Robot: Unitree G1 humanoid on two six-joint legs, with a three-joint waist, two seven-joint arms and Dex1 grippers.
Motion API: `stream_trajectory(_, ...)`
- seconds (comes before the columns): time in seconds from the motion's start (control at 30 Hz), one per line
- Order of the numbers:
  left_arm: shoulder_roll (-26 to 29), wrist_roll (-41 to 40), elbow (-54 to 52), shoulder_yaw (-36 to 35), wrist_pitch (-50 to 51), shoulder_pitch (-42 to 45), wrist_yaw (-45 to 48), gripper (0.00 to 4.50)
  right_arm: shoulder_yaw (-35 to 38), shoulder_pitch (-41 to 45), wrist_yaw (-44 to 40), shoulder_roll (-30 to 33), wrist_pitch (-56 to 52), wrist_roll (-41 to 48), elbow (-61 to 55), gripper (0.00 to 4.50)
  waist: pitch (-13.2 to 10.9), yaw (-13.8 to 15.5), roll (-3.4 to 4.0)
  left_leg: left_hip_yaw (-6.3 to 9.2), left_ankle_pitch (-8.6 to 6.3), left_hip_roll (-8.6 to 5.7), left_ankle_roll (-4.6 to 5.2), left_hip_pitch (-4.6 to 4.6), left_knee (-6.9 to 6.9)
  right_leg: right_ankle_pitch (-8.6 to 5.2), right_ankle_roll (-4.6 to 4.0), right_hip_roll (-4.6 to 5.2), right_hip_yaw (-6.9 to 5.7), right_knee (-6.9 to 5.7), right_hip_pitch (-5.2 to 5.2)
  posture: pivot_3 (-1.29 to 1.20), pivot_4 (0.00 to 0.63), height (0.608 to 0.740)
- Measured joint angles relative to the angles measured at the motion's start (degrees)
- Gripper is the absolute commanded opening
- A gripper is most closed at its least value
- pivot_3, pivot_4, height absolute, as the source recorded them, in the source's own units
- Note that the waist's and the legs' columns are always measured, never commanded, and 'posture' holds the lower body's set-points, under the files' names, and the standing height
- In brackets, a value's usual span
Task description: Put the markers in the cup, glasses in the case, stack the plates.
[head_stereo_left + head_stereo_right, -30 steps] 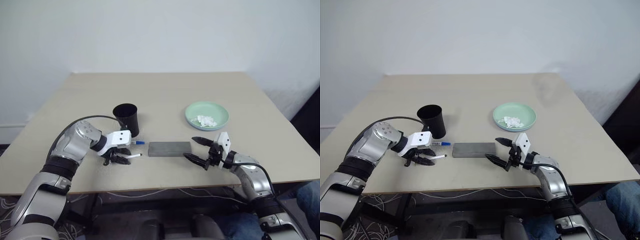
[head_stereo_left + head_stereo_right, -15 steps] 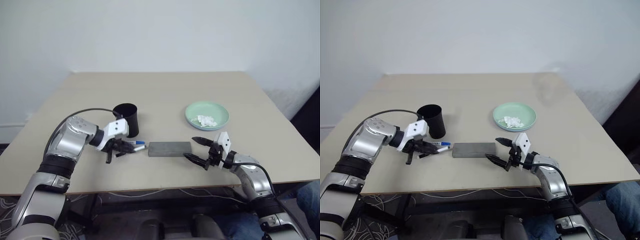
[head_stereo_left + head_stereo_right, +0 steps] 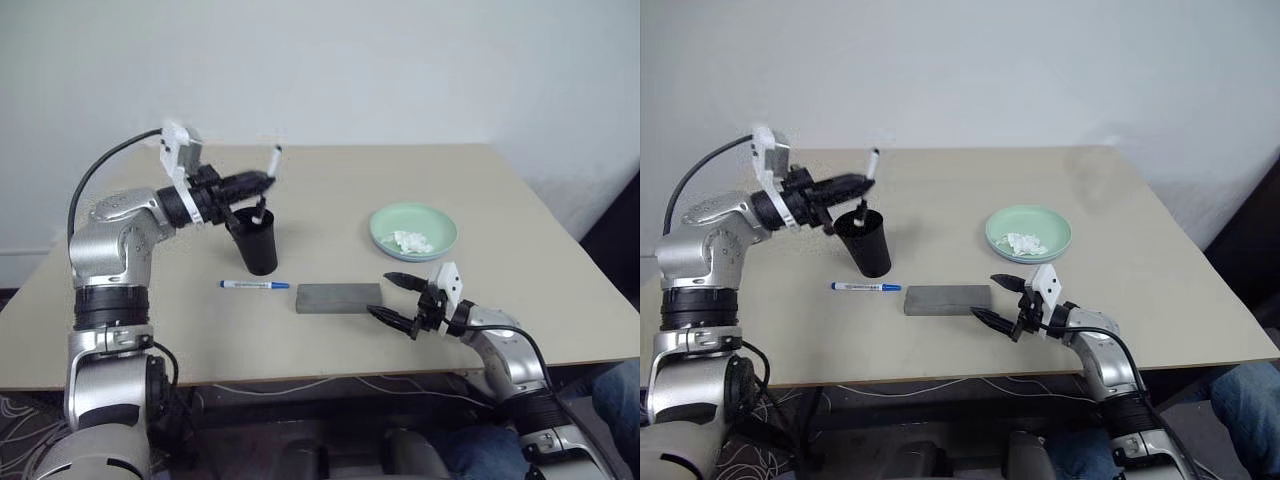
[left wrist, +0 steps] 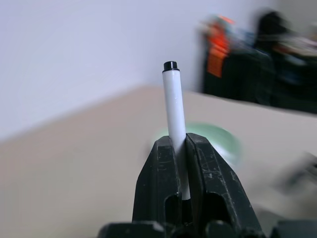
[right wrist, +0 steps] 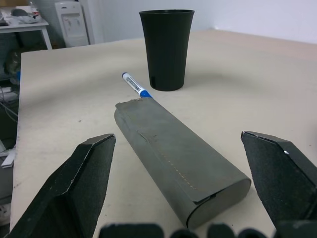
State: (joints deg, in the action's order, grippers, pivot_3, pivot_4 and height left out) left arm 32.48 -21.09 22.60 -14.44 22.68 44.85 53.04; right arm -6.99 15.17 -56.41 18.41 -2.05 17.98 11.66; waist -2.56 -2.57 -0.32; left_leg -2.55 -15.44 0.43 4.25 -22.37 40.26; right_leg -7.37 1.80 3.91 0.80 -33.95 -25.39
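White plastic, a thin marker [image 3: 272, 163] is held clamped in the left pincer [image 3: 262, 181], raised above the tabletop [image 3: 330, 190], its long axis tilted near upright. Directly beneath stands the glossy black tapered cup [image 3: 255, 240], mouth up, so the coming move is judged a short descent. A second white marker with a blue cap [image 3: 255, 285] lies flat between cup and grey oblong case [image 3: 339, 297]. The right pincer [image 3: 397, 300] is spread wide, empty, just beside the case
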Motion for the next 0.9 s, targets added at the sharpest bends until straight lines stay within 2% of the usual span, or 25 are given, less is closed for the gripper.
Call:
stream_trajectory(0.2, -4.3, 3.3, 9.8, -0.4, -14.4, 1.0, -8.5, 0.01, -0.2, 0.7, -0.3, 0.1, -0.3, 0.0, 0.0, 4.41, 0.0, 0.1, -0.02, -0.03, 0.00, -0.05, -0.05, -0.05, 0.00, 0.01, -0.01, 0.02, -0.02, 0.04, 0.00, 0.00, 0.000, 0.721)
stream_trajectory(0.47, -7.4, 5.6, 24.5, 0.1, -26.0, 5.3, -11.8, 0.01, -0.3, 1.4, -0.3, 0.2, -0.3, 0.0, 0.0, 4.41, 0.0, 0.0, -0.05, -0.07, 0.00, -0.09, -0.04, -0.10, -0.02, 0.02, -0.01, -0.01, -0.06, 0.07, -0.03, 0.00, 0.000, 0.721)
stream_trajectory(0.67, -8.5, 7.0, 32.2, 0.6, -29.4, 5.7, -11.5, 0.01, -0.3, 1.4, 0.1, 0.2, -0.4, 0.0, -0.1, 4.41, 0.0, 0.0, -0.05, -0.05, 0.00, -0.09, -0.03, -0.12, -0.02, 0.02, 0.00, 0.01, -0.07, 0.07, -0.03, 0.00, 0.000, 0.721)
stream_trajectory(0.9, -8.6, 7.4, 33.7, 1.0, -30.9, 6.0, -10.4, 0.01, 0.1, 1.4, 0.5, 0.1, -1.6, 1.2, -1.2, 4.41, 0.0, 0.0, -0.06, 0.00, -0.01, -0.05, -0.04, -0.13, -0.02, 0.02, 0.00, 0.02, -0.09, 0.08, -0.03, 0.00, 0.000, 0.721)
